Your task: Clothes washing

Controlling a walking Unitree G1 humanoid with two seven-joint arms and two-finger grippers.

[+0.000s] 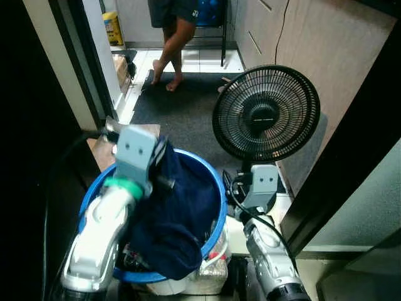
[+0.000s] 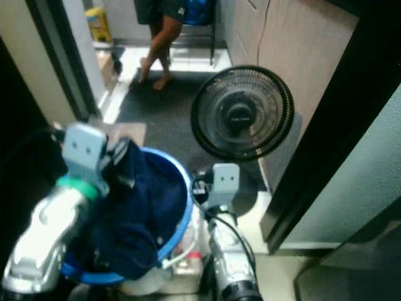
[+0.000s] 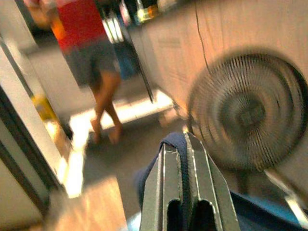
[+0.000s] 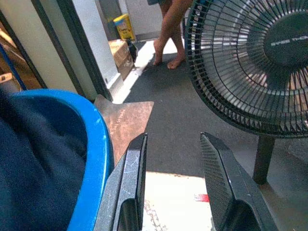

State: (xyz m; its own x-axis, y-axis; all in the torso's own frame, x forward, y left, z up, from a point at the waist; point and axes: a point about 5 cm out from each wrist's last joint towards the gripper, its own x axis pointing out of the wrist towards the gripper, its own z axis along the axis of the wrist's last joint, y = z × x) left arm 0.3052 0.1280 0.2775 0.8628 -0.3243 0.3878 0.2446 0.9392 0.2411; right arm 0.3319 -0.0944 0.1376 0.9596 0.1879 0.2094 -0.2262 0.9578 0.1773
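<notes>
The dark blue garment (image 1: 169, 213) is heaped in the blue basin (image 1: 216, 188), w/ a fold pinched in the left gripper (image 3: 185, 144) jaws at the top. Right gripper (image 4: 173, 159), jaws spread & empty, is moving just beside the rim, fan (image 1: 266, 113) side.

Floor: we note dark grey carpet (image 1: 182, 119) covering central area. White tiles (image 1: 203, 59) beyond carpet at far end. Pale floor patch (image 4: 173, 192) near robot, just beside basin.

Items directly on floor:
- Blue basin (image 1: 216, 188), resting at near left.
- Black pedestal fan (image 1: 266, 113), upright, right of basin; stand (image 4: 262, 156) on carpet.
- Brown flat board (image 4: 127, 122), between basin and door frame.
- Person's bare feet (image 1: 166, 78), at carpet's far edge.
- Yellow container (image 1: 113, 28), far left; we cannot tell contents.
</notes>
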